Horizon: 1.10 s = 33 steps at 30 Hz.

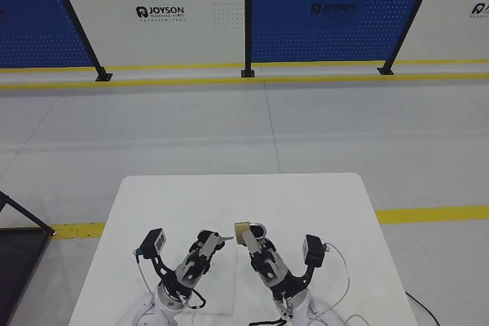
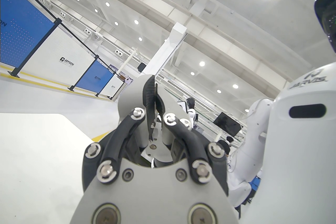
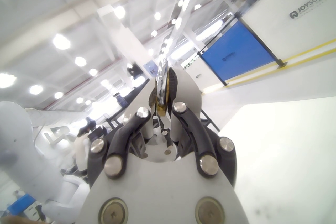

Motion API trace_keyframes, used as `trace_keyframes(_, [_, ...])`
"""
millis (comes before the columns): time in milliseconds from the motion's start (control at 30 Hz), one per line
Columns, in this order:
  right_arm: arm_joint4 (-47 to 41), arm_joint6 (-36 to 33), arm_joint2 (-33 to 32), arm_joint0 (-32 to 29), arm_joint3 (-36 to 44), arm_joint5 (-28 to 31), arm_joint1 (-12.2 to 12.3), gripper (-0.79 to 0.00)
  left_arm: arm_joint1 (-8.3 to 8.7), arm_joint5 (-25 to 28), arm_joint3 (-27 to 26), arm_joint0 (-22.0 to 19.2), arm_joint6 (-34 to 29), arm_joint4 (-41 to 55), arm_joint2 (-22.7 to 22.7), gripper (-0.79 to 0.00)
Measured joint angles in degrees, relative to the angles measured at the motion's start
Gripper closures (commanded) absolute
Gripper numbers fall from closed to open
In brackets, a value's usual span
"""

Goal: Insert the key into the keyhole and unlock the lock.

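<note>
Both arms are held well above the near part of the white table (image 1: 310, 204), with their grippers facing each other. My right gripper (image 1: 251, 241) (image 3: 166, 83) is shut on a brass padlock (image 1: 242, 233) (image 3: 160, 104), whose chrome shackle (image 3: 162, 72) sticks out past the fingertips. My left gripper (image 1: 213, 240) (image 2: 153, 95) is shut on a small silver key (image 1: 226, 237). The key's tip points toward the padlock and lies close beside it. Whether the tip is inside the keyhole is hidden. In the left wrist view the pads are pressed together.
Bare white tabletop lies beyond the grippers toward the far edge. A black rack (image 1: 4, 224) stands off the table's left side. Blue and white barrier panels (image 1: 326, 28) line the floor far behind.
</note>
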<state>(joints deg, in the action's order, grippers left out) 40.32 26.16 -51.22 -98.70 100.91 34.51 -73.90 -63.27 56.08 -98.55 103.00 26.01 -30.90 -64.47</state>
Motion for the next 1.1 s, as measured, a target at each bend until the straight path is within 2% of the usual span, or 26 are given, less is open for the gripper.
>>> trace_keyframes(933, [1.33, -0.51, 2.47, 0.39, -0.98, -0.56, -0.71, 0.000, -1.73, -0.05, 0.38, -0.08, -0.66, -1.13, -0.29, 0.000])
trace_keyframes(967, [1.43, -0.38, 2.56, 0.45, -1.04, -0.60, -0.75, 0.000, -1.80, -0.08, 0.40, -0.10, -0.67, -1.31, -0.31, -0.058])
trace_keyframes(1033, [1.57, -0.11, 2.59, 0.50, -1.11, -0.62, -0.79, 0.000, -1.90, -0.12, 0.42, -0.06, -0.58, -1.51, -0.39, -0.302])
trace_keyframes(1100, [1.68, 0.22, 2.50, 0.43, -1.10, -0.55, -0.80, 0.000, -2.01, -0.08, 0.38, 0.11, -0.41, -1.67, -0.56, -0.468])
